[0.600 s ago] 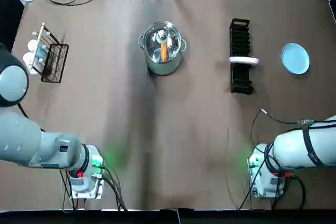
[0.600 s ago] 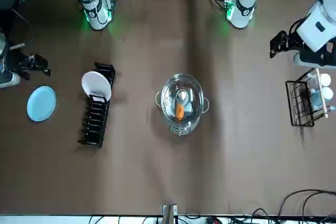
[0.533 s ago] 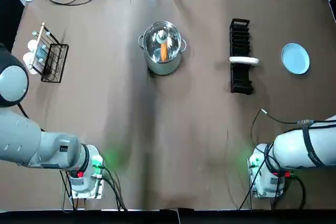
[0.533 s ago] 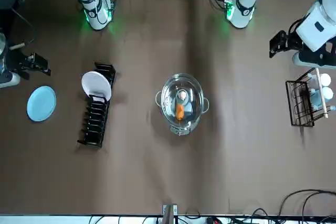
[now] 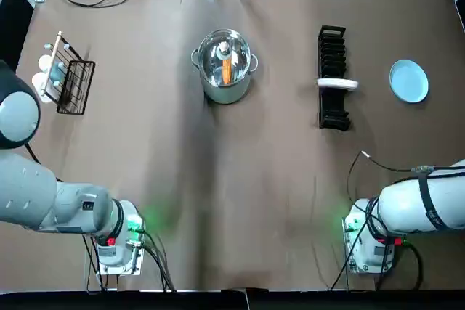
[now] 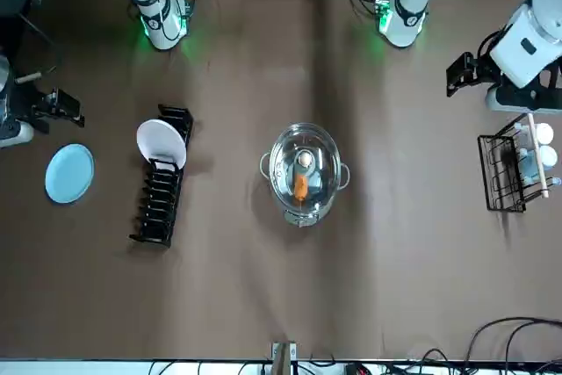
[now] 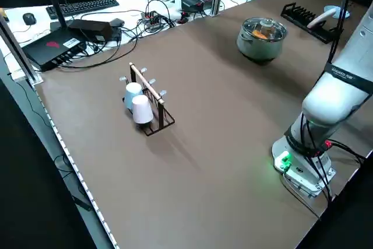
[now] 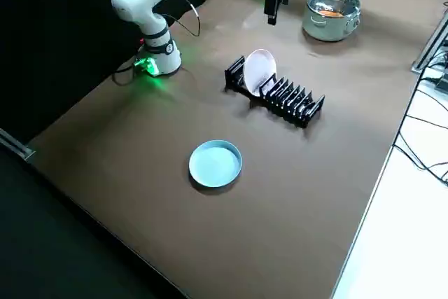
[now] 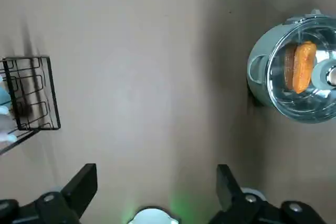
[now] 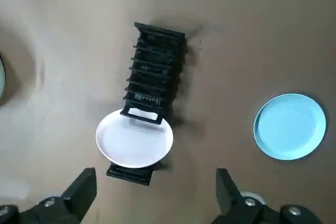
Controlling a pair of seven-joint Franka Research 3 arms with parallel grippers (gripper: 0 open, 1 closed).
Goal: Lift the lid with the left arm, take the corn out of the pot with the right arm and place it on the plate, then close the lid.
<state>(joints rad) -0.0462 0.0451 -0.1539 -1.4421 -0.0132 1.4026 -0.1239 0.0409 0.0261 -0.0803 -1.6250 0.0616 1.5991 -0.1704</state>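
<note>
- Presently mid-counter (image 5: 240,194), toward the far edge: steel pot (image 5: 224,94) with two side handles, its glass lid (image 5: 212,59) seated and untouched.
- Corn (image 9: 303,68): orange cob lying inside the pot, seen through the lid.
- Left gripper (image 9: 156,170): raised on the cup rack (image 5: 69,81) side, well apart from the pot. Fingers spread, holding nothing.
- Right gripper (image 10: 155,174): raised over the dish rack (image 10: 155,61) and light-blue plate (image 10: 290,126) side. Fingers spread, empty.
- Step in hand, as judged: lid lift. Centre the left fingers over the lid knob (image 5: 224,51), descend straight and pinch the knob. Raise it vertically and hold it aside, leaving the right arm room.
- Writing, brands: none legible.
</note>
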